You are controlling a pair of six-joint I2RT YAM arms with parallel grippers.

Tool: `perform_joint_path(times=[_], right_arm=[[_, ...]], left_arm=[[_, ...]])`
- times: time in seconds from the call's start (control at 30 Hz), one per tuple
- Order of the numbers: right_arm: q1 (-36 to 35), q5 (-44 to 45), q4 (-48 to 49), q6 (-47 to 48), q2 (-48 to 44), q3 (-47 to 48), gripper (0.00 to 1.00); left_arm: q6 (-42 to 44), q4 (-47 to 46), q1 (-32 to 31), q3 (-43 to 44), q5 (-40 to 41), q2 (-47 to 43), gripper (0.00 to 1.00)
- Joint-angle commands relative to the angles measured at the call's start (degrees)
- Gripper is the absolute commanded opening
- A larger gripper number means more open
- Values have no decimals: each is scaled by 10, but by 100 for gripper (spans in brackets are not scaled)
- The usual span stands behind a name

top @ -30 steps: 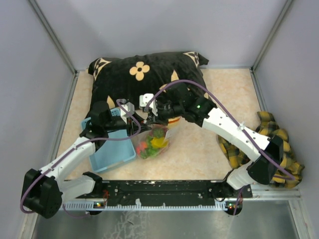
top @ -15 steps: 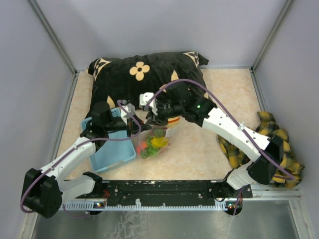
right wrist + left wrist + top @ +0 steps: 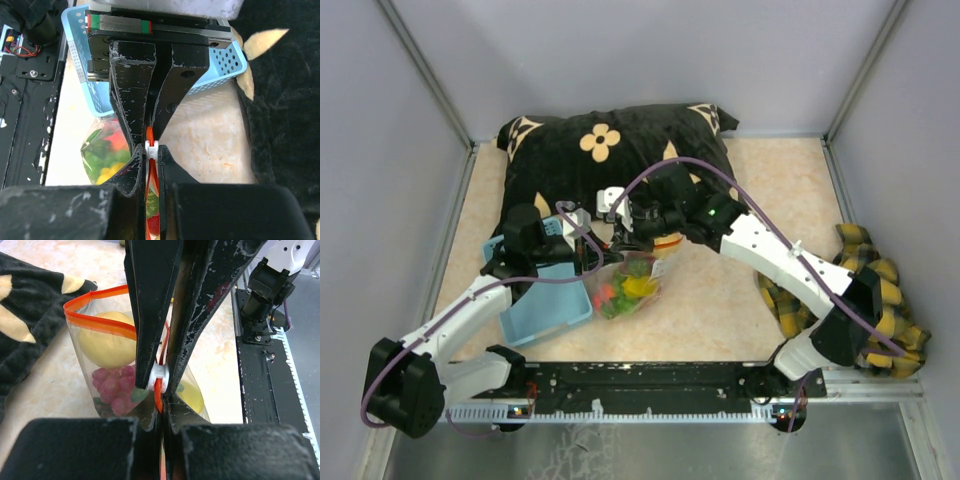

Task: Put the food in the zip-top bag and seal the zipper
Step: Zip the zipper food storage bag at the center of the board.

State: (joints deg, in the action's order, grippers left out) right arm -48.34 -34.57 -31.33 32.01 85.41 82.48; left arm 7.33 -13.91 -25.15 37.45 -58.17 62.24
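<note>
The zip-top bag (image 3: 630,285) stands on the table, filled with the food (image 3: 618,293): red, green and yellow toy fruits. In the left wrist view a yellow pear-like piece (image 3: 105,346) and purple grapes (image 3: 114,388) show through the plastic. The red zipper (image 3: 100,322) is still parted along the far end of the mouth. My left gripper (image 3: 594,256) (image 3: 164,409) is shut on the red strip at the mouth's near end. My right gripper (image 3: 623,233) (image 3: 151,156) faces it, shut on the zipper's white slider (image 3: 151,147), almost touching the left fingers.
A light blue basket (image 3: 545,305) lies left of the bag, under my left arm, and shows in the right wrist view (image 3: 77,55). A black flowered pillow (image 3: 610,150) lies behind. A yellow-black plaid cloth (image 3: 880,300) is heaped at the right wall.
My right arm has edged slightly left toward my left gripper, with the slider. The bag and my left arm have hardly moved.
</note>
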Motion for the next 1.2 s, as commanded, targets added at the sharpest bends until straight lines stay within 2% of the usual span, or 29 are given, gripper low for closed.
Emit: perform_joint_path(times=[0.0,0.17,0.67,1.17], right_arm=[[3,3,4,13,2,15,0],[23,24,-23,17,-8,2,0],[75,105,-11,-4,-94,-84,0],[83,198,-62,-20,-173,-76,0]], left_arm=[[5,-18,-4,8,-22,-12,1],[6,-23,-4,-1,-9,-33,1],[10,-39,-4,-24,44,-55,1],[14,-62,1,1,109,-26,1]])
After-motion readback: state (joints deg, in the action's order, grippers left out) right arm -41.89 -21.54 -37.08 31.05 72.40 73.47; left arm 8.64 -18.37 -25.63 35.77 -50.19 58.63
